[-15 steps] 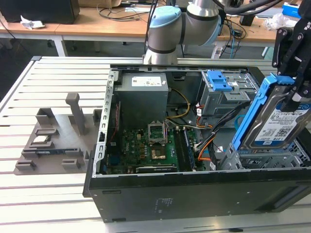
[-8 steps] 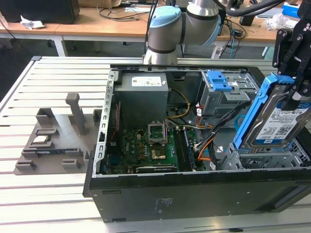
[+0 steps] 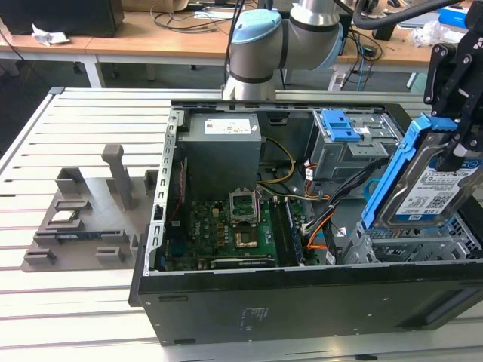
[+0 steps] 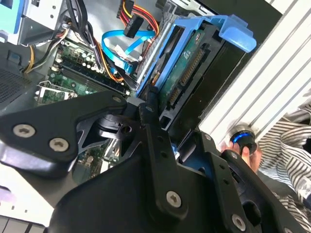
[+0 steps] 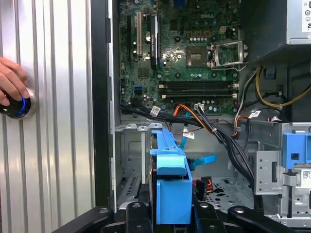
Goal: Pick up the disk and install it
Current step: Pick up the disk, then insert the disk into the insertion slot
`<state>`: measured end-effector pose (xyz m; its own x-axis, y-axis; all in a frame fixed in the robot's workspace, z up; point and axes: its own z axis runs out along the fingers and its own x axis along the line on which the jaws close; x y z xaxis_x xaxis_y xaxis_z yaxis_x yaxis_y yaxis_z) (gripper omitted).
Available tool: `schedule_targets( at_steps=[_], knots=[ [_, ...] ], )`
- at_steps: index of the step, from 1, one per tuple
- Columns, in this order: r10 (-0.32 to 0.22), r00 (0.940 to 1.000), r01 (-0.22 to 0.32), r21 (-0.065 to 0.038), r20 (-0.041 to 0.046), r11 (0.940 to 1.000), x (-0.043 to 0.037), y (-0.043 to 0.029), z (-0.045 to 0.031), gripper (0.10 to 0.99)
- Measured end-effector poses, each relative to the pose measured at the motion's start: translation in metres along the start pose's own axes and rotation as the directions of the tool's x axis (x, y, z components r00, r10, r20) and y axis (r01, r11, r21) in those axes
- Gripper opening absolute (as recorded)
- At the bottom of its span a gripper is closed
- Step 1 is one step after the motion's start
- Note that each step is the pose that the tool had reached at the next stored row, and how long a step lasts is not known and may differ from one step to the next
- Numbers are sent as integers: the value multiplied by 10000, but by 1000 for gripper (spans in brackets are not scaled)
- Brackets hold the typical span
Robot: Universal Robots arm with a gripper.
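In the exterior view the tool hangs at the exterior view's right, above the open computer case, its black fingers clamped on the disk. The disk is held on edge and tilted, its blue frame toward the middle of the case and its labelled silver face toward the camera, over the metal bay at the case's near right corner. Further back in the case sits the grey drive cage with its blue latch, and to the exterior view's left of it the power supply. The green circuit board lies on the case floor. The case rests on a slatted metal bench, where a grey holder tray stands right beside the case at the exterior view's left.

In the second wrist view the black tool body is close to the camera and the disk sticks out beyond it, its green underside and blue frame showing, above the orange and blue cables. A person's hand touches a round blue-lit button on the bench.

In the first wrist view the blue frame of the disk stands between the tool fingers, over the empty metal bay. The hand rests on the button
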<state>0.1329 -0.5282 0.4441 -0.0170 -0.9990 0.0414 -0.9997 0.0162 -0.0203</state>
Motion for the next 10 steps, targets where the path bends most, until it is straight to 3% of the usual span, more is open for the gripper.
schedule_targets(
  at_steps=[1, 10],
  knots=[
    [1, 10000, -1, -2, 82, 10000, 45, -1, 2, 365],
    [1, 10000, -1, -1, 90, 10000, 62, -1, 3, 365]
  ],
)
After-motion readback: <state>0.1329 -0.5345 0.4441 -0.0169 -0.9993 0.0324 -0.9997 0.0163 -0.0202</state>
